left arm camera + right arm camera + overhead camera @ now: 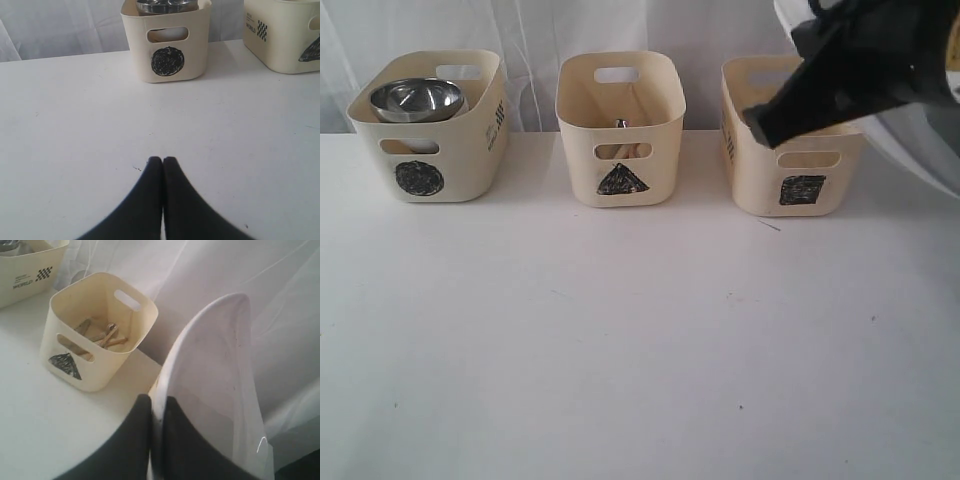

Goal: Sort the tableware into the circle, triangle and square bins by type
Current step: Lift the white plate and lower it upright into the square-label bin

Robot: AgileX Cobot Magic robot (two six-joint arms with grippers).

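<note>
Plate [215, 370] clamped at its rim by my right gripper [157, 400] — jaws nearly together, only the rim between them. It's held on edge, tilted, up in the air by the square bin [760, 185] at the right end of the row; can't tell whether it touches the bin. Left gripper [162, 161] is fully closed on nothing, low over the table [620, 350], facing the circle bin [470, 150]. Steel bowl [415, 98] sits at rim level in the circle bin — can't tell what's under it. Triangle bin [665, 160], middle of the row: chopsticks [117, 342] and steel cutlery [109, 330] lie on its bottom.
</note>
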